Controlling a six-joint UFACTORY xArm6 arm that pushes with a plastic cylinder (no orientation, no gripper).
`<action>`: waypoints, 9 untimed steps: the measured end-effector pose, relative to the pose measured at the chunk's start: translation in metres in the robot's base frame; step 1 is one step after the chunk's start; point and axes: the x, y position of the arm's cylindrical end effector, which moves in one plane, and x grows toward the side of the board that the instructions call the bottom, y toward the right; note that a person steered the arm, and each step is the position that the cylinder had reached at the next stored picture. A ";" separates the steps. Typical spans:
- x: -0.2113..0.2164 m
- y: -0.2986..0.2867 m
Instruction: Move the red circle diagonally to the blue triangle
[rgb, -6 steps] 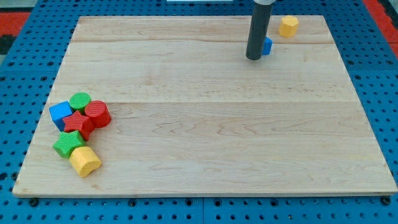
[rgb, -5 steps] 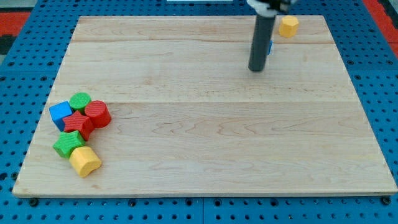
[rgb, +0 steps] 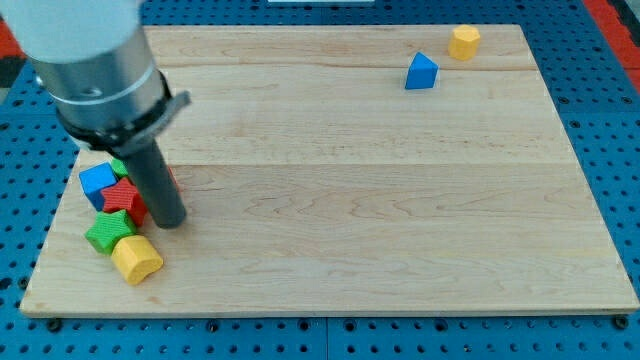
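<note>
The blue triangle (rgb: 421, 72) lies near the view's top right of the wooden board (rgb: 360, 200). The red circle is almost wholly hidden behind my rod; only a red sliver (rgb: 171, 178) shows at the view's left. My tip (rgb: 170, 221) rests on the board just right of the cluster of blocks, at the red circle's near side. The cluster holds a blue block (rgb: 97, 183), a red star-like block (rgb: 124, 197), a green star (rgb: 109, 231), a yellow block (rgb: 136, 259) and a mostly hidden green block (rgb: 119, 166).
A yellow block (rgb: 463, 41) sits by the board's top right corner, right of the blue triangle. The arm's grey body (rgb: 95, 60) covers the board's top left corner. Blue pegboard (rgb: 620, 150) surrounds the board.
My rod has swept from beside the blue triangle at the top right across to the cluster at the left. It now covers the red circle. The blue triangle is uncovered.
</note>
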 end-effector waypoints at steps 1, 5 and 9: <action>-0.050 -0.022; -0.157 -0.054; -0.145 -0.021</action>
